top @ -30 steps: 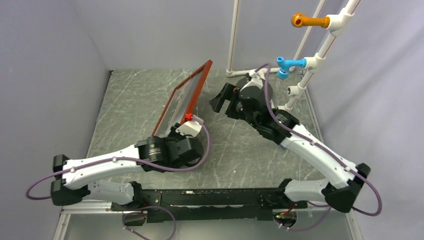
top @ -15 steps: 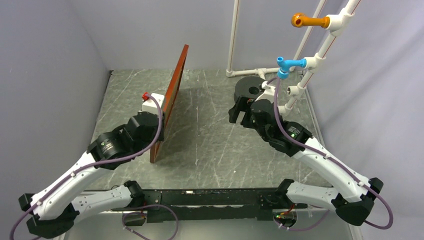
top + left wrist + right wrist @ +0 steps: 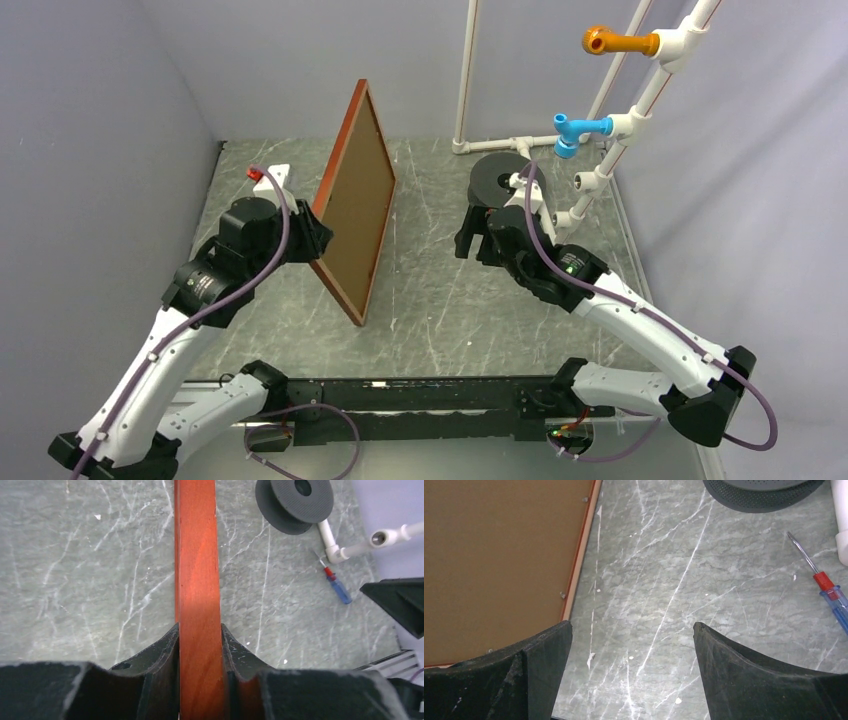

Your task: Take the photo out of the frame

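Observation:
My left gripper [image 3: 318, 238] is shut on the left rail of the reddish-brown wooden frame [image 3: 368, 292] and holds it upright above the table. Its plain brown fibreboard backing [image 3: 356, 212] faces the right arm. In the left wrist view the red rail [image 3: 198, 580] runs up between the two black fingers [image 3: 161, 652]. My right gripper [image 3: 474, 238] is open and empty, a short way right of the frame. In the right wrist view the backing [image 3: 499, 565] and the frame's rail [image 3: 580, 555] fill the upper left. The photo is hidden.
A dark grey spool [image 3: 498, 178] lies at the back right, also in the left wrist view [image 3: 295, 502]. A red and blue screwdriver [image 3: 828, 592] lies beside it. A white pipe stand [image 3: 620, 125] with blue and orange fittings rises at the right.
My left arm has raised the frame and turned it, so the brown backing now faces right instead of edge-on. My right gripper has shifted only slightly.

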Controlling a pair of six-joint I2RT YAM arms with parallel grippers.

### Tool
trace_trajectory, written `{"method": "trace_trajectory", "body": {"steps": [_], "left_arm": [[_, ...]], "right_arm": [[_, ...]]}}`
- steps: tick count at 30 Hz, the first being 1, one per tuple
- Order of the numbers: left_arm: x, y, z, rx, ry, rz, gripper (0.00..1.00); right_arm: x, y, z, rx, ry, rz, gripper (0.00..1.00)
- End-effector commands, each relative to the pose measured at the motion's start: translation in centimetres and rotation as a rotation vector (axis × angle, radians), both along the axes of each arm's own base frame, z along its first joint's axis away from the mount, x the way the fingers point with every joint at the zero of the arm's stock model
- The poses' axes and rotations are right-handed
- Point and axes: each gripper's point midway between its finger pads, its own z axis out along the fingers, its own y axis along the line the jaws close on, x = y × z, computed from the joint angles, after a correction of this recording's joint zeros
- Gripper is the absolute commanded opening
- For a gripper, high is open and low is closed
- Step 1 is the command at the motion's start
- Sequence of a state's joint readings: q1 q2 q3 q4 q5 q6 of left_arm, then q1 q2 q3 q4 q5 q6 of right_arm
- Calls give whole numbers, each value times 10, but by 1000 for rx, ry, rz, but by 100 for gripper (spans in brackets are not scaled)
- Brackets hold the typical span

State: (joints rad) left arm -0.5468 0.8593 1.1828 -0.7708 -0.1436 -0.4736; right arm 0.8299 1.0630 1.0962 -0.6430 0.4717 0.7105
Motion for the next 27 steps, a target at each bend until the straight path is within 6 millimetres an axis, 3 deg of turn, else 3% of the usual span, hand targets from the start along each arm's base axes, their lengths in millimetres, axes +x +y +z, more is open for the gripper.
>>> {"method": "trace_trajectory", "body": {"steps": [1,8,17,22,27], "left_arm": [[6,-24,49,-286,-128,-98,0],[16,0,27,-467,-91,-78,0],[28,37,-64,-579,59,20,0],[32,40,-121,-573,180,52,0],[38,47,-161,-538,264,101,0]], "right_arm": [[-2,-6,1,1,-6,-15,92],[-6,-12,-11,-9,6,-26,93],[-8,-14,-21,-37,21,-23,93],[-8,-14,-28,-47,30,-22,93],[-7,-13,-32,-57,40,-19,93]]}}
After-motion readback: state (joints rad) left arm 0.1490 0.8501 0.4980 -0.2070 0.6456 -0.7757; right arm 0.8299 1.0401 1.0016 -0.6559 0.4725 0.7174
